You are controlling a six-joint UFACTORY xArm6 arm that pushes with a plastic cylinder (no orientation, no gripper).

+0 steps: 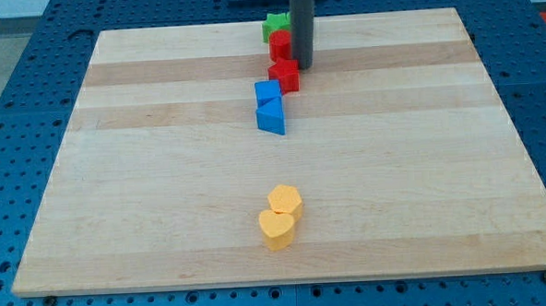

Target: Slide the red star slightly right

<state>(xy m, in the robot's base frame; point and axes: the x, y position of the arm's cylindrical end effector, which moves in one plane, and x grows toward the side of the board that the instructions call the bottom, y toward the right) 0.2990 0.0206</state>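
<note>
Beside my tip (302, 66), red star (285, 76) abuts blue cube (267, 91).

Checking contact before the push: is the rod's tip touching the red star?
Cannot tell: in the camera view my tip sits at the red star's right edge, no gap visible.

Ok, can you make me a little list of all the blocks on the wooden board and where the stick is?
board: pale wooden board on a blue pegboard table
top cluster: green block, shape unclear; red block just below it, shape unclear
red star block: below those, touching the blue pair
blue pair: blue cube-like block above blue triangular block
yellow pair: yellow hexagon block and yellow heart block, touching, near the view's bottom
my tip: at the red star's upper right edge
</note>
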